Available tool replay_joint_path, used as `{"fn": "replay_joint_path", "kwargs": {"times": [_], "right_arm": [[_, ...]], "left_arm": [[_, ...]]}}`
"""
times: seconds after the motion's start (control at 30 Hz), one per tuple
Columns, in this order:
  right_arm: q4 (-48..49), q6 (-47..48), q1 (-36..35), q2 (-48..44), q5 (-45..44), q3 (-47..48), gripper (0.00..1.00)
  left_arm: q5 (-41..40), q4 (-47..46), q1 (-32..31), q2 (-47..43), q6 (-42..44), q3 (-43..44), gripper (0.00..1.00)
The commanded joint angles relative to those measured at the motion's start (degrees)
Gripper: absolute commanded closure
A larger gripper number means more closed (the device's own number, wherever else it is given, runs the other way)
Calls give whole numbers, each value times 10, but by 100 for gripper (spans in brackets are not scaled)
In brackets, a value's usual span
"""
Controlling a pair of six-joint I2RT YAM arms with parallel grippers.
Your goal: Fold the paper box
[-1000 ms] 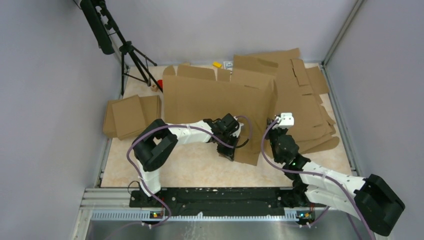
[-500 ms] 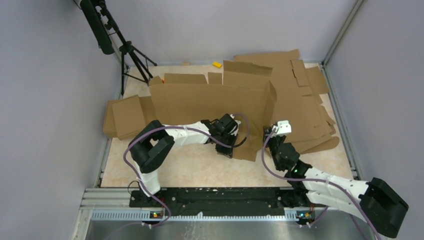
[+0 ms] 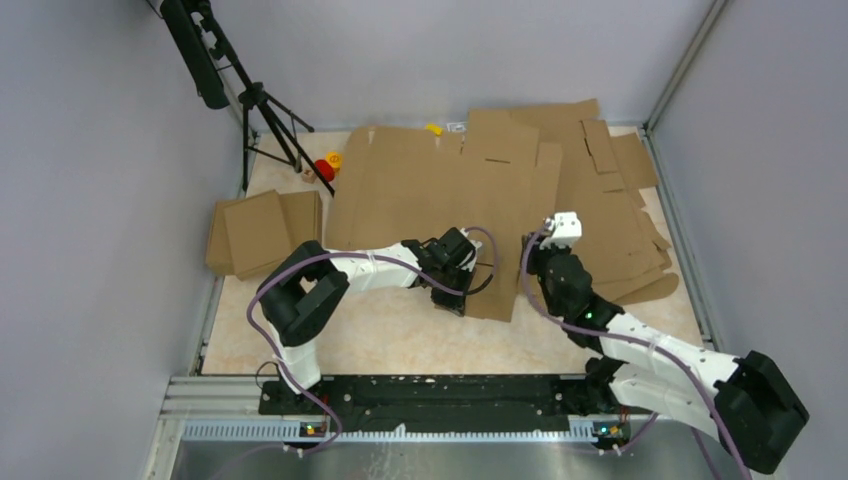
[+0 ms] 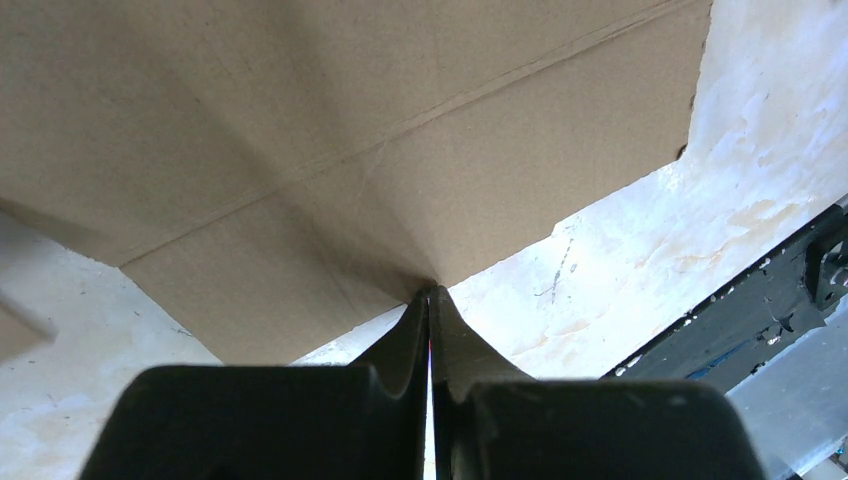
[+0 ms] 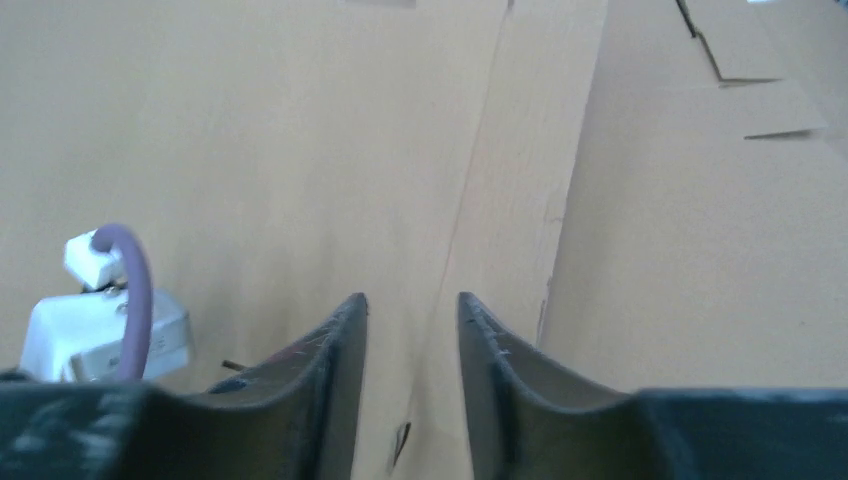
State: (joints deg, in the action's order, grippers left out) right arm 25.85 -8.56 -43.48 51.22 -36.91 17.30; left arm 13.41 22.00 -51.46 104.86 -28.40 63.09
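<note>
Tabletop [image 3: 380,335]: paper box [image 3: 420,200] beside cardboard pile [image 3: 610,220]

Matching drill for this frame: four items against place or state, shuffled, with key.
Items:
1. left gripper
2. right gripper
3. paper box
4. smaller cardboard pieces

Place or state:
A. left side of the top view
B. jaws apart, nothing between them
C. jaws shut on a cardboard edge
D. spread out in the middle of the top view

Pairs: 1-C, 2-B, 3-D, 4-A
</note>
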Motion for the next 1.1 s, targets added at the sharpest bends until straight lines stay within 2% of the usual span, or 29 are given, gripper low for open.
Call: {"fn": "replay_joint_path", "kwargs": {"times": [0.0, 0.1, 0.17, 0.27, 0.37, 0.5, 0.57, 0.7, 0.8, 0.87, 1.07], "right_arm": [[-148, -82, 77, 40, 79, 111, 53], [-264, -122, 157, 61, 178, 194, 40], [-309, -149, 247, 78, 300, 236, 31], [-325, -194, 367, 132, 463, 272, 20], [-320, -216, 430, 208, 556, 308, 16], [-229, -242, 488, 312, 642, 325, 19], [-179, -253, 500, 362, 669, 331, 24], [-170, -240, 504, 475, 678, 385, 26], [-157, -240, 505, 538, 709, 425, 33], [-154, -242, 505, 567, 726, 449, 40], [-138, -249, 505, 601, 756, 484, 50]], "left_arm": [[-41, 0, 3, 3, 14, -15, 100], [-39, 5, 3, -2, 17, -16, 100], [-37, 8, 3, -1, 19, -14, 100], [-34, 6, 3, 2, 20, -13, 100], [-30, 6, 3, 3, 21, -10, 100], [-28, 10, 3, 3, 24, -7, 100], [-27, 18, 3, 6, 26, 1, 100], [-25, 22, 3, 5, 27, 4, 100], [-21, 24, 3, 5, 28, 7, 100], [-19, 25, 3, 7, 27, 8, 100], [-18, 28, 3, 14, 26, 12, 100]]}}
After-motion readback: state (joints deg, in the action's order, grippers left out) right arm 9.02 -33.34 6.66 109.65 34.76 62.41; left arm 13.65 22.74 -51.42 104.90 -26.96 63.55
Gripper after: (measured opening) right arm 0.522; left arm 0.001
